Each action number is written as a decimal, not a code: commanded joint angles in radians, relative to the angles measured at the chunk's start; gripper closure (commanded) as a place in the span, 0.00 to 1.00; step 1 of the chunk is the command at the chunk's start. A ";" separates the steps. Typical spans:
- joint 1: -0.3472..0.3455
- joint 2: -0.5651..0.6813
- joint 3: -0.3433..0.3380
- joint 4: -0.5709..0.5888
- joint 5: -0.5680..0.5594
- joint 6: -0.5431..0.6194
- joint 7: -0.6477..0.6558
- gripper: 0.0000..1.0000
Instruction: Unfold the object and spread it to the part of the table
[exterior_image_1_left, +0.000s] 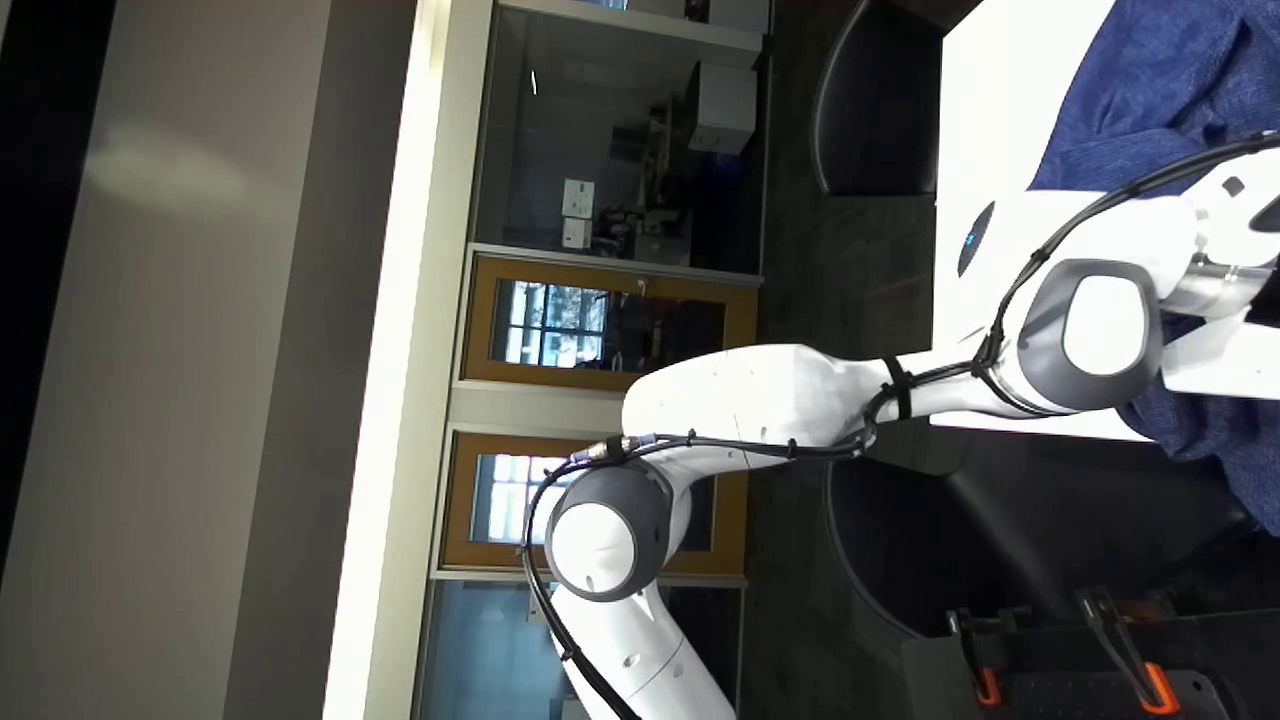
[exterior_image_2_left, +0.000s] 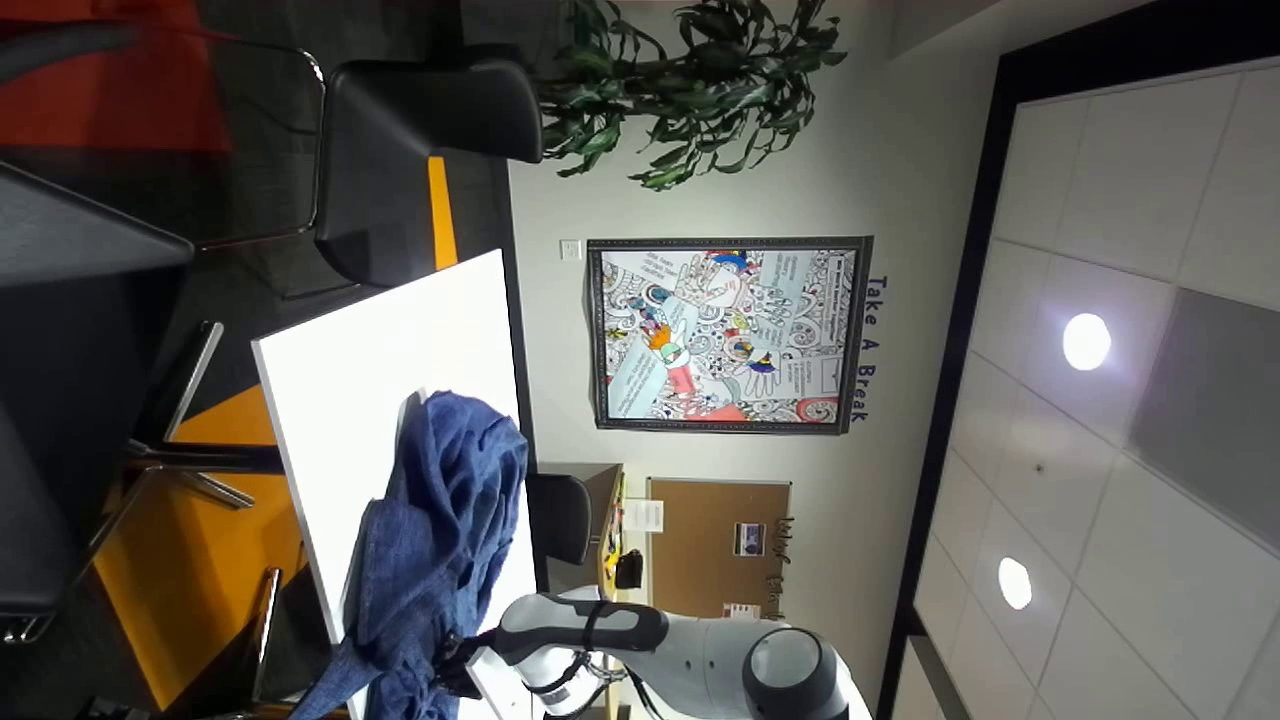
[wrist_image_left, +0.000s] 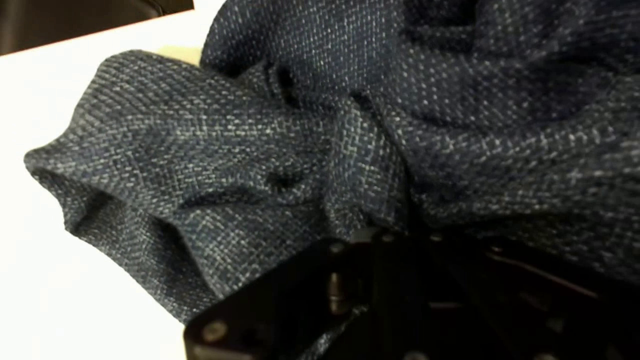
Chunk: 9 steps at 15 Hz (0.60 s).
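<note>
Lying bunched and deeply creased, the dark blue cloth (exterior_image_2_left: 450, 520) covers part of the white table (exterior_image_2_left: 380, 340), its near-arm end running past an edge; near that end the gripper (wrist_image_left: 400, 235) holds a pinched fold between jaws set close together, the surrounding weave puckering toward them in the wrist view; the white arm (exterior_image_1_left: 765, 395) reaches over the table in both exterior views; dark chairs (exterior_image_1_left: 880, 120) stand just beside the table, two orange-ended clamps (exterior_image_1_left: 1160, 688) near one of them; farther out, a framed, densely drawn poster (exterior_image_2_left: 730, 335) hangs on the wall (exterior_image_2_left: 925, 180), near a leafy plant (exterior_image_2_left: 690, 90).
</note>
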 joint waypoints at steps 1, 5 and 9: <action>-0.017 -0.045 0.022 -0.015 0.004 -0.012 -0.008 0.64; -0.011 -0.003 0.001 0.009 -0.007 -0.004 0.006 0.59; -0.012 -0.003 0.001 0.009 -0.007 -0.004 0.006 0.57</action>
